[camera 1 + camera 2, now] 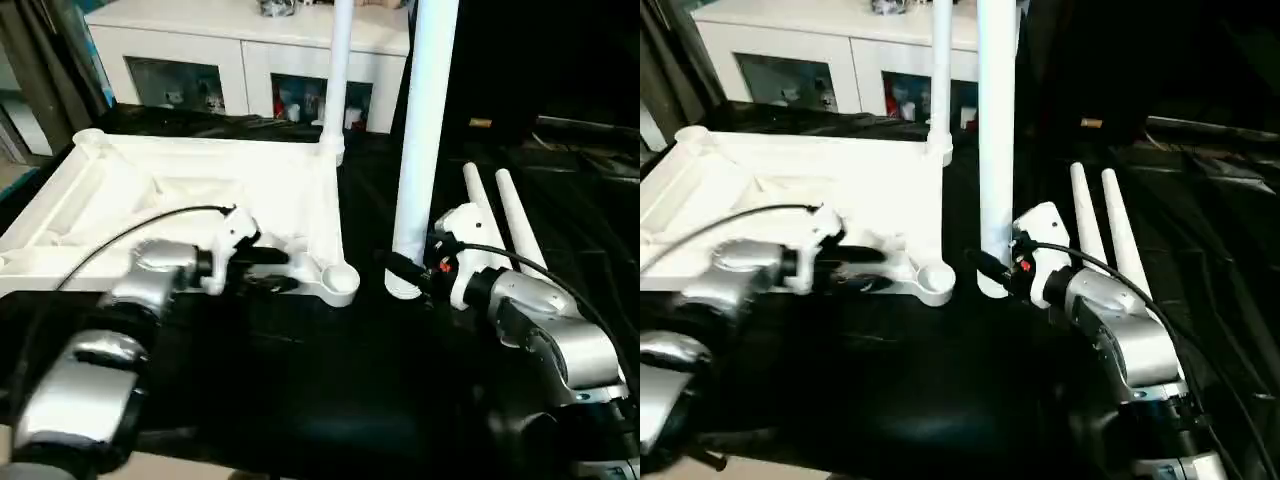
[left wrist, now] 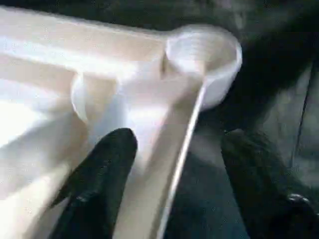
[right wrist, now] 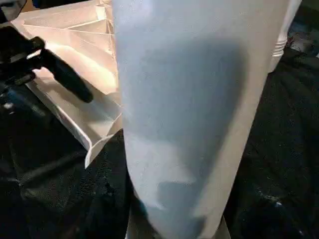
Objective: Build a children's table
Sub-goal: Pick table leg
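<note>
On a black-covered surface (image 1: 300, 400), the left hand (image 2: 174, 179) has its two black fingers spread astride the near rim of the upturned white plastic ribbed tabletop (image 1: 180, 190), beside its empty round corner socket (image 1: 341, 280). Just right, the right hand (image 1: 405, 268) pinches an upright white tapered tube leg (image 1: 425, 130). Farther back, another white leg (image 1: 337, 75) stands in the far corner socket, two loose white legs (image 1: 505, 215) lie to the right, and a white glass-doored cabinet (image 1: 240, 60) stands behind.

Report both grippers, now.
Left gripper: open, its fingers straddling the rim of the tabletop near the empty corner socket.
Right gripper: shut on the upright leg, held beside that socket.
</note>
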Robot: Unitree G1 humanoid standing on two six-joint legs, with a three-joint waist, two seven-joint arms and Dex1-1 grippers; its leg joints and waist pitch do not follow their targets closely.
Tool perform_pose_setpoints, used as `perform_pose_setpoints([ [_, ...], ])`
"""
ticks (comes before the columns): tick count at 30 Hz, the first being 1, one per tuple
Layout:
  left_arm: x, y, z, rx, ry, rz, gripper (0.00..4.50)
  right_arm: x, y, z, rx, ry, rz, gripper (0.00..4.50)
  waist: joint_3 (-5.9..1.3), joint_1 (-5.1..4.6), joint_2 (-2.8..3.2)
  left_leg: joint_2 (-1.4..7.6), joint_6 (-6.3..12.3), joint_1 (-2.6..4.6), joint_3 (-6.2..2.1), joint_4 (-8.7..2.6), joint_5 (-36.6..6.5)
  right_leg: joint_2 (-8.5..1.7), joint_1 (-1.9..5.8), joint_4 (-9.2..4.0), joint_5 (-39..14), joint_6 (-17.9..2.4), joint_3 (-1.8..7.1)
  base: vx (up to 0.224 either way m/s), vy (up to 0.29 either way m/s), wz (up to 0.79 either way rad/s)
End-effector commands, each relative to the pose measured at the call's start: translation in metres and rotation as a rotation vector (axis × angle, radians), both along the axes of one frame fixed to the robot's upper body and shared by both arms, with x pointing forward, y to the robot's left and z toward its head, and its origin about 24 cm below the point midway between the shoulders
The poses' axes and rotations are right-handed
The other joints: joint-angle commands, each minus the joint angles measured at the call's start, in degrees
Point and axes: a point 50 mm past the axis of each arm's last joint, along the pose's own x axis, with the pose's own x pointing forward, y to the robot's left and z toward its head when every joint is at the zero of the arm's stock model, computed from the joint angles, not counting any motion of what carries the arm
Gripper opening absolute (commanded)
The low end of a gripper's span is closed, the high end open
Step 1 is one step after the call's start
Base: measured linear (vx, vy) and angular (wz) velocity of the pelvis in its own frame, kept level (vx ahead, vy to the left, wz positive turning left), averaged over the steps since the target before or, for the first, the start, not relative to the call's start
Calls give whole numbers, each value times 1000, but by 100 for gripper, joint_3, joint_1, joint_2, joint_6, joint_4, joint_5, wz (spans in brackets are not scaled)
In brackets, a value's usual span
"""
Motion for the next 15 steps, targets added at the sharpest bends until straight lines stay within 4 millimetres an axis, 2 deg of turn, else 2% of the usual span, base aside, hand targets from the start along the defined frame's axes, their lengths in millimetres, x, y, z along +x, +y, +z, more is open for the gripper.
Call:
perform_pose_setpoints([
  [1,1,-1,-1,76,-22,-30,337,-2,-1,2,-15,-18,8,195,-399,-29,72,538,-161,169,-219,-516,-1031,-681,246,-416,50,-1426,348,0,0,0],
  [4,4,0,1,122,-71,-19,298,-4,-1,2,-15,-19,13,195,-414,-21,83,532,-134,161,-221,-498,-950,-685,259,-399,262,-1466,343,0,0,0],
  [5,5,0,1,129,-78,-18,303,-5,-1,2,-15,-20,13,195,-417,-27,75,531,-128,161,-221,-497,-927,-686,267,-390,323,-1477,341,0,0,0],
  [6,5,0,1,136,-80,-16,303,-5,-1,2,-15,-20,14,195,-414,-24,93,531,-123,164,-221,-494,-934,-684,258,-397,321,-1484,341,0,0,0],
  [7,5,0,1,137,-81,-16,284,-5,-1,1,-15,-20,14,195,-412,-29,84,536,-124,162,-223,-499,-953,-685,263,-399,314,-1484,341,0,0,0],
  [8,7,0,3,132,-83,-9,284,-6,-1,1,-15,-20,14,195,-411,-32,107,534,-142,169,-224,-500,-986,-673,257,-393,309,-1517,338,0,0,0],
  [9,7,0,3,126,-77,-8,264,-7,0,1,-15,-20,14,195,-411,-33,105,531,-150,174,-220,-500,-1002,-669,254,-395,300,-1522,337,0,0,0],
  [12,7,-1,5,92,-57,-16,258,-9,-2,1,-16,-19,14,195,-409,-35,121,533,-169,175,-220,-498,-1023,-674,255,-396,309,-1564,342,0,0,0],
  [14,7,-1,5,83,-56,-17,230,-9,-2,1,-16,-19,14,195,-410,-33,105,532,-140,170,-217,-494,-992,-679,267,-392,375,-1571,343,0,0,0],
  [15,7,-1,6,74,-55,-19,230,-10,-2,1,-18,-18,13,195,-414,-33,114,531,-136,167,-220,-492,-978,-677,269,-383,391,-1571,342,0,0,0],
])
